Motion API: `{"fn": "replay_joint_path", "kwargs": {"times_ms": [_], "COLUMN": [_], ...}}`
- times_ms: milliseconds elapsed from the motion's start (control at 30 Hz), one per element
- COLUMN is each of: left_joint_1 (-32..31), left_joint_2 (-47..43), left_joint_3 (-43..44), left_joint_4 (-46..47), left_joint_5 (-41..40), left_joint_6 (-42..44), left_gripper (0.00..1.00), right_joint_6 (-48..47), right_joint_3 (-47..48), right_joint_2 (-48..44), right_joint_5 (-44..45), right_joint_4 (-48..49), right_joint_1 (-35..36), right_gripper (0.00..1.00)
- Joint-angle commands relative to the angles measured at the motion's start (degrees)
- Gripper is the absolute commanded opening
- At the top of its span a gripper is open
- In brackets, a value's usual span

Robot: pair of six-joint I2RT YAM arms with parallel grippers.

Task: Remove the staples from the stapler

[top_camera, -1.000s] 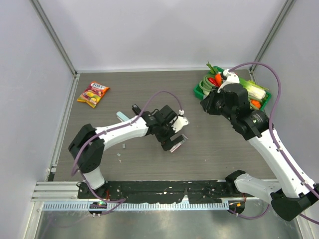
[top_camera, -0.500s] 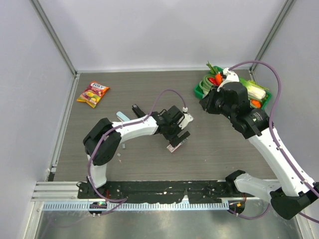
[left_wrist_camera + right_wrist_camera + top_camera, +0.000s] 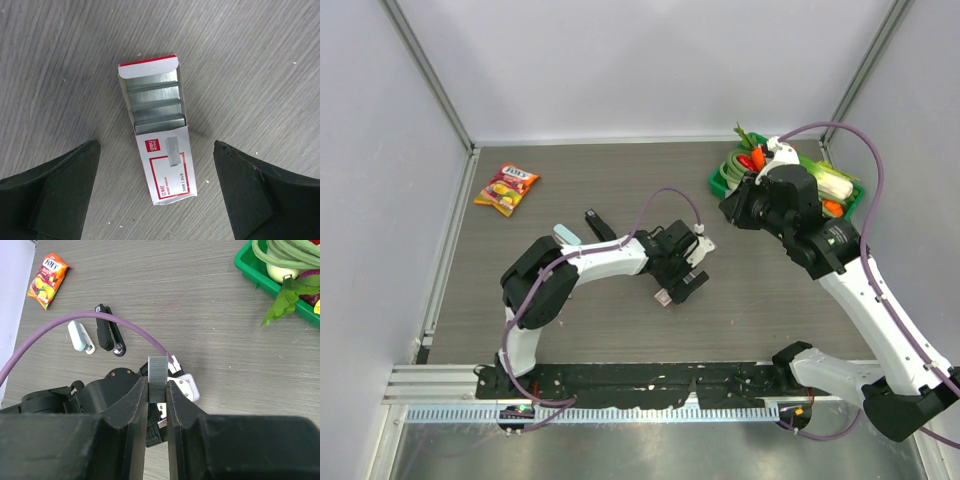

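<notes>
Over the last second the left gripper (image 3: 685, 268) has slid a little to the right near the centre of the top view, and its elbow has swung in behind it. The box (image 3: 663, 297) still lies free on the table (image 3: 770, 300), just below and left of it. The right arm has not shifted.

In the left wrist view the box lies flat at frame centre. Its flap is open at the top, grey rows show inside, and a red-and-white label covers its lower end. The fingers (image 3: 55, 195) stand wide apart in the two lower corners, clear of the box on either side, with nothing held.

The right gripper (image 3: 158, 386) sits right of centre in the top view, near the tray (image 3: 252, 276) of vegetables at upper right. Its fingers are drawn in tight on a short grey strip (image 3: 159, 374) of staples, which stands upright between the tips.

The stapler (image 3: 80, 336) lies on the table at the left of the right wrist view, pale blue, just beside a black part (image 3: 107, 333) with a narrow gap between them. In the top view it shows left of centre, partly hidden by the left forearm. A snack bag (image 3: 507, 188) lies at upper left, well apart from everything else.
</notes>
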Motion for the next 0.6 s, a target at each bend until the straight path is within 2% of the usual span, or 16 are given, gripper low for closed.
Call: {"fn": "replay_joint_path", "kwargs": {"times_ms": [0,100,133,267,367,567], "left_joint_1": [-0.24,-0.32,-0.41,-0.41,-0.41,-0.76], "left_joint_2": [0.46,-0.16,-0.51,-1.65,-1.22,-2.0], "left_joint_3": [-0.65,-2.49,-2.93,-5.83,-5.31,-6.36], "left_joint_4": [2.7,4.98,5.77,8.16,6.84,4.82], "left_joint_5": [1.05,1.76,2.8,5.89,6.5,8.0], "left_joint_6": [3.63,6.1,7.07,13.73,15.77,18.93], "left_gripper": [1.0,0.99,0.97,0.72,0.61,0.5], "right_joint_6": [-0.05,0.22,0.22,0.22,0.13,0.39], "right_joint_3": [0.91,0.82,0.73,0.29,-0.23,-0.85], "right_joint_2": [-1.4,-1.32,-1.4,-1.76,-1.93,-1.76], "right_joint_5": [-0.24,-0.77,-0.94,-0.95,-1.3,-2.09], "right_joint_4": [1.62,2.06,2.06,2.15,2.59,3.2], "right_joint_1": [-0.11,-0.11,-0.11,-0.11,-0.11,-0.11], "right_gripper": [0.17,0.17,0.17,0.17,0.17,0.17]}}
